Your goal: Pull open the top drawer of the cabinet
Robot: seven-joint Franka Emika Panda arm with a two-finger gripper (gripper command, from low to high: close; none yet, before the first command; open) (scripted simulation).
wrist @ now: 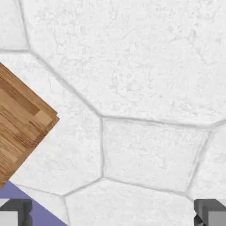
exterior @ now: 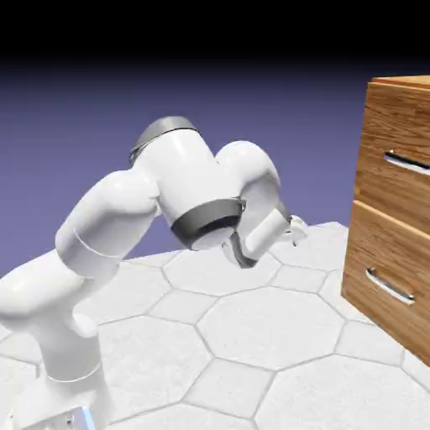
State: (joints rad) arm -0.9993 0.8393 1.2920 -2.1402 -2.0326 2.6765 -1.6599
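The white arm [exterior: 143, 218] folds low over the white hexagon-tiled table [exterior: 252, 336], its gripper [exterior: 285, 228] well left of the wood-grain cabinet [exterior: 395, 210] at the right edge, whose top drawer [exterior: 388, 159] and lower drawer [exterior: 382, 277] sit flush, closed.

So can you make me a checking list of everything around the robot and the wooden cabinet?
surface: white table with a hexagon tile pattern, bare where it shows.
job's things: brown wood-grain cabinet at the exterior view's right; top drawer looks shut, its front level with the lower drawer; each front has a silver bar handle.
clutter: nothing seen.
grippers: gripper open, holding nothing, well short of the cabinet and not touching either handle; in the hand view its fingertips stand wide apart over the tiles, with a corner of wood at the left edge.
cables: nothing seen.
surroundings: plain blue-violet backdrop, black above it.
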